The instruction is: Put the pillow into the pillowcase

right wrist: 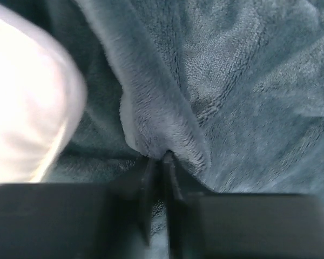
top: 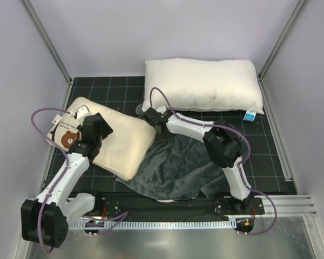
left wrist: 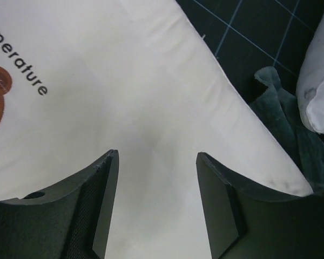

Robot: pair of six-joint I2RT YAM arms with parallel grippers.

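Observation:
The cream pillow [top: 119, 145] with the brown bear face [top: 68, 138] lies at the left, its right end over the pillowcase edge. The pillowcase [top: 178, 167] lies crumpled in the middle, dark grey side up. My left gripper [top: 100, 129] hovers open over the pillow [left wrist: 151, 108], nothing between the fingers [left wrist: 105, 205]. My right gripper [top: 150, 116] is shut on a raised fold of the grey pillowcase [right wrist: 162, 124] at its upper left edge, next to the pillow's end [right wrist: 27, 108].
A larger puffy plain white pillow [top: 202, 83] lies at the back, close behind the right gripper. A small blue-and-white tag [top: 250, 115] sits by its right corner. Metal frame posts stand at both back corners.

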